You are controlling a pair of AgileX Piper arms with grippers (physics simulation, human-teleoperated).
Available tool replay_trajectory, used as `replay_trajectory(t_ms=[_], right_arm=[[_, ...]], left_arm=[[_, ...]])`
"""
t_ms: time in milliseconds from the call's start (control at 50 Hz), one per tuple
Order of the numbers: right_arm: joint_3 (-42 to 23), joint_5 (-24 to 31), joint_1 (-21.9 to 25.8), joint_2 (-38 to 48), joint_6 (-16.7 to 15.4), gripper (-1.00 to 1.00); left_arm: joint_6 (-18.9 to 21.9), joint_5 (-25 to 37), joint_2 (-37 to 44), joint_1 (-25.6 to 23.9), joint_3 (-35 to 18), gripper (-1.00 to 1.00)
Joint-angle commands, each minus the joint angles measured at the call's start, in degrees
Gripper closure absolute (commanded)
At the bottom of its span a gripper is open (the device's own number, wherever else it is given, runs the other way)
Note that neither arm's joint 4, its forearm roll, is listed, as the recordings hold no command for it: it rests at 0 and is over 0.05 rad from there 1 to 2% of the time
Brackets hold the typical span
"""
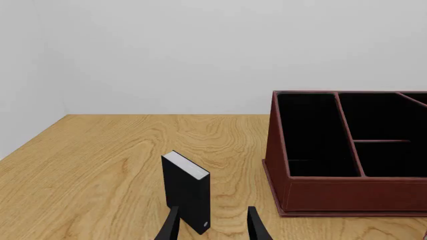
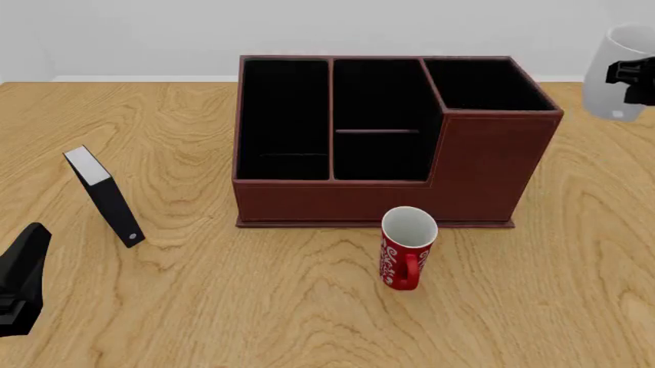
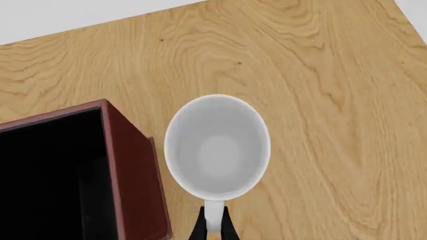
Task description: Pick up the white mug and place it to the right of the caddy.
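Presently the right pincer (image 3: 212, 226) carries the white mug (image 3: 217, 148) by its handle, the two fingers pinched onto that narrow white loop, mouth upward and the body hanging free above the tabletop (image 3: 320, 75). Seen from the front, the white mug (image 2: 617, 70) sits high near the far right corner of the tabletop (image 2: 307, 307), beyond and to the right of the caddy (image 2: 394, 146); in the right wrist view its rim lies just beside the caddy's tall corner wall (image 3: 130, 170), apart from it, with bare wood beneath. The step in hand appears to be the descent and release. Done well, the mug would be lowered straight down with its mouth kept level, holding the small gap to the caddy wall so the ceramic neither scrapes nor tips against it, and the fingers would part only once the base rests flat; a handle grip gives little resistance to swinging, so a slow descent seems prudent. The left pincer (image 1: 212, 227) is idle near the front left corner, fingers parted and holding nothing, with the black-and-white slab (image 1: 187, 197) standing just ahead of them. The red mug (image 2: 406, 247) stands in front of the caddy, uninvolved.
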Motion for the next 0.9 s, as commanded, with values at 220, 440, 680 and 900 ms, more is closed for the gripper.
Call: replay_trajectory(t_ms=[220,440,680,900], right_arm=[[6.0,-5.5,1.4,1.6,0.2,1.00],[8.8,-8.3,1.9,2.5,0.6,1.00],[10.5,-10.1,1.8,3.7,1.0,1.00],[12.2,-11.4,1.5,3.7,1.0,1.00]], left_arm=[[0.0,0.0,0.0,0.0,0.0,-1.00],[0.0,0.0,0.0,0.0,0.0,-1.00],[0.0,0.0,0.0,0.0,0.0,-1.00],[0.0,0.0,0.0,0.0,0.0,-1.00]])
